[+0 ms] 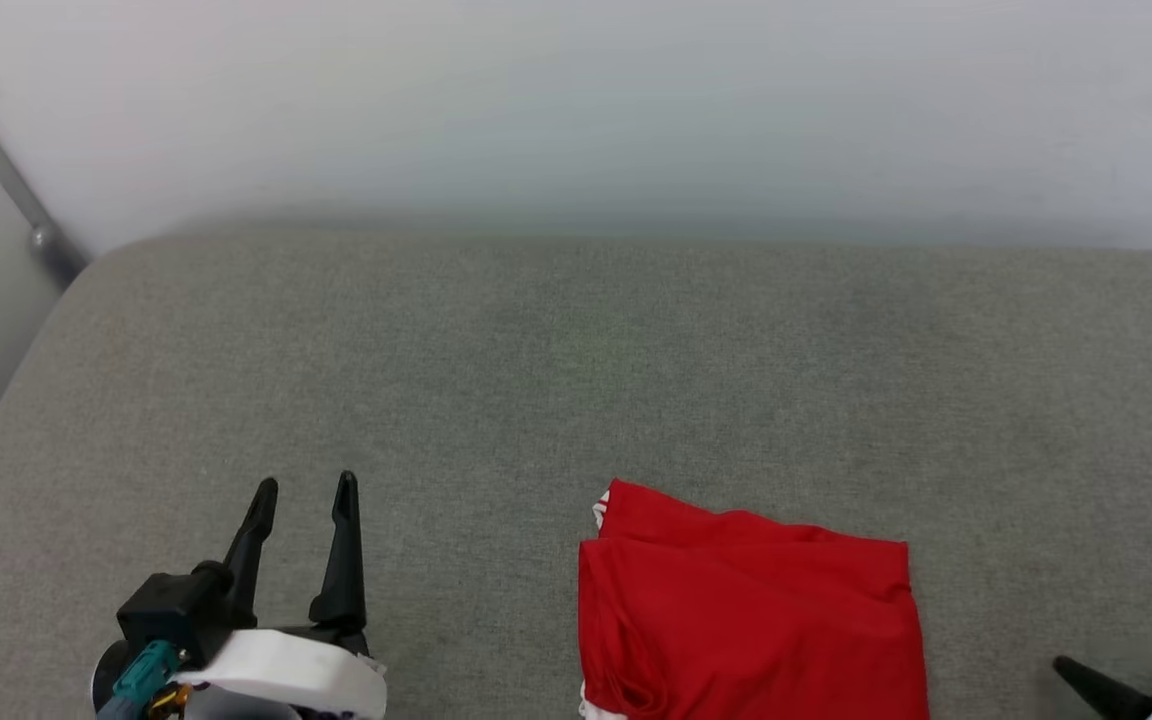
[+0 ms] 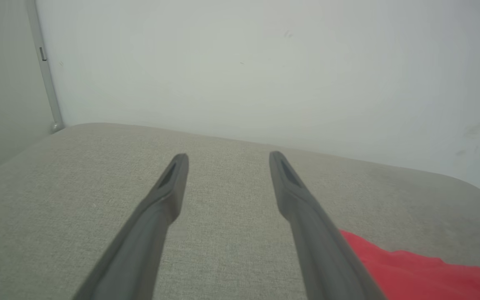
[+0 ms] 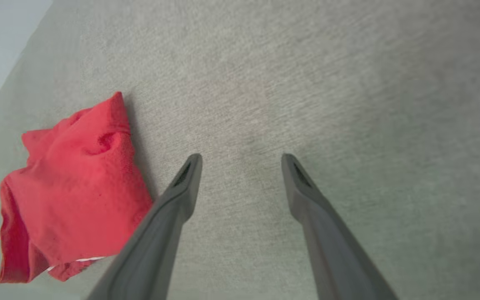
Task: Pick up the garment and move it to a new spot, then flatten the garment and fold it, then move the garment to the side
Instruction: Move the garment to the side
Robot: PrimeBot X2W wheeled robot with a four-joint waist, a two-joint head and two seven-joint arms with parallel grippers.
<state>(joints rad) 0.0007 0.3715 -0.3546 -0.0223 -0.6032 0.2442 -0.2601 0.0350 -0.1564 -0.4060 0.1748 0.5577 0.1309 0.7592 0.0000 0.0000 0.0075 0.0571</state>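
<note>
The left gripper [image 1: 306, 488] hovers over the near left part of the grey cushion [image 1: 576, 380], fingers spread wide with nothing between them; in its wrist view only bare fabric lies under the tips. The right gripper [image 3: 242, 158] is likewise released and empty, its fingers parted above plain cushion. In the head view just one dark finger of it pokes in at the lower right corner.

Between the two, at the near edge and right of centre, lies the garment [image 1: 746, 620]. It is a compact red block of roughly rectangular outline, layers stacked, with a sliver of white trim at its far left corner and another at the near edge. It touches neither gripper; from the right wrist it sits just left of that gripper's left finger.

Judging by this, the pick-up, flattening and folding look done, though the fold is a little rumpled. Whether the final shift to the side has happened cannot be told; if not, that alone remains.
</note>
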